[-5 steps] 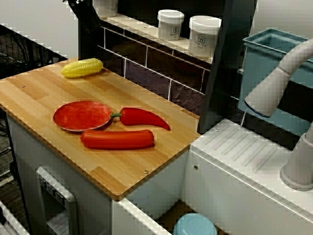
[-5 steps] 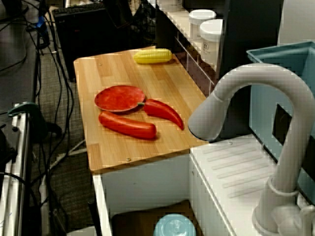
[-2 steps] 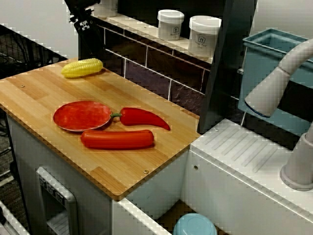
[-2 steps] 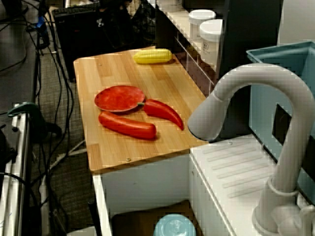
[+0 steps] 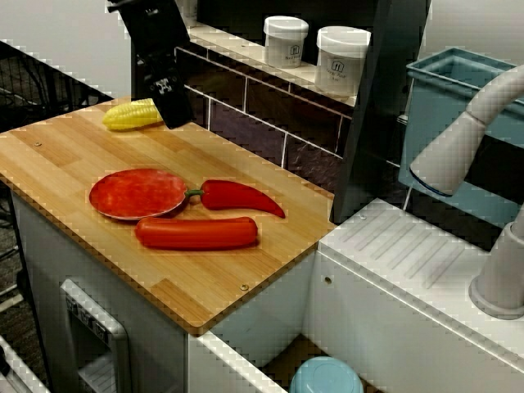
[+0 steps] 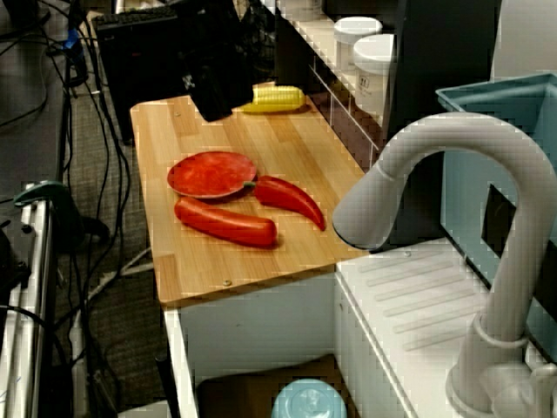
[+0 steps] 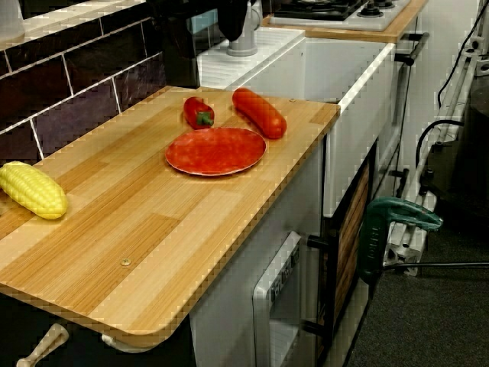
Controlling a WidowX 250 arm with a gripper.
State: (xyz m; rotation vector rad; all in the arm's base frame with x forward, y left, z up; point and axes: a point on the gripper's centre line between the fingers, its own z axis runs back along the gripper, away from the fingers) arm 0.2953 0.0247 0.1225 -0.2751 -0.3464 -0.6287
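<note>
Tool (image 5: 173, 113) above red plate and pepper

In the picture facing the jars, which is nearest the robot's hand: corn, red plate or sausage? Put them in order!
1. Red plate, mid-counter.
2. Sausage, in front of the plate.
3. Corn, at the back, farthest.

Red plate (image 5: 137, 193) on wooden counter (image 5: 65, 155), pepper (image 5: 237, 196) just beside (sausage (image 5: 196, 233) near both).
</note>
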